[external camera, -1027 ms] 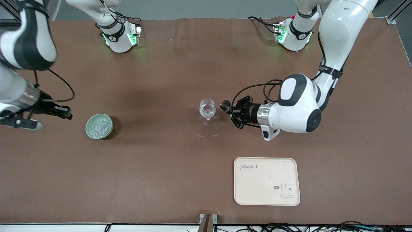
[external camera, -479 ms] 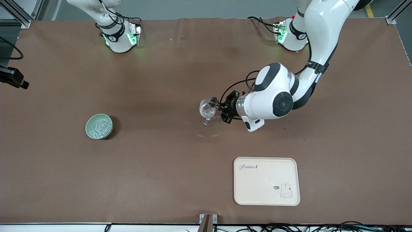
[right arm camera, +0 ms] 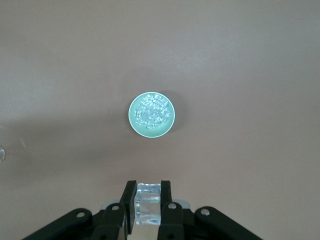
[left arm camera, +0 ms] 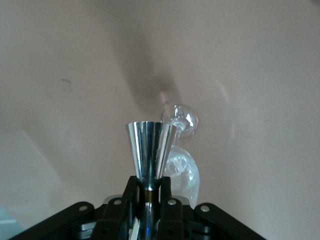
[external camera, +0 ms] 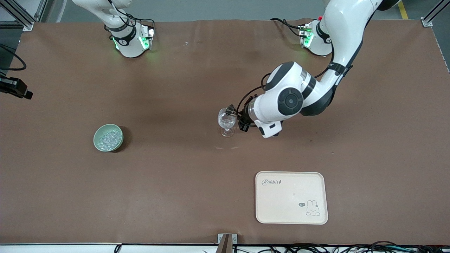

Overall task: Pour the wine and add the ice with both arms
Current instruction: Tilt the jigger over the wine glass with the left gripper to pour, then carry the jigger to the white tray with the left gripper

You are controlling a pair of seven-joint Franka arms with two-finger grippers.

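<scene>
A clear stemmed glass [external camera: 226,121] stands mid-table. My left gripper [external camera: 237,116] is beside its rim, shut on the stem of a shiny metal measuring cup [external camera: 230,111] tipped over the glass. In the left wrist view the cup [left arm camera: 150,152] sits between the left gripper's [left arm camera: 148,186] fingers, with the glass [left arm camera: 184,170] just past it. No wine can be seen. The ice [external camera: 108,137] is heaped in a green bowl [external camera: 97,140]. My right gripper [right arm camera: 148,194] is shut on one clear ice cube [right arm camera: 148,206], high over the table with the bowl [right arm camera: 134,122] below it.
A cream tray [external camera: 291,197] with a rabbit print lies nearer the front camera, toward the left arm's end. In the front view only a black part of the right gripper [external camera: 14,88] shows, at the table's edge toward the right arm's end.
The left arm swung toward the glass and brought the metal cup from beside the glass onto its rim. The right gripper lifted away, almost out of the front view.
</scene>
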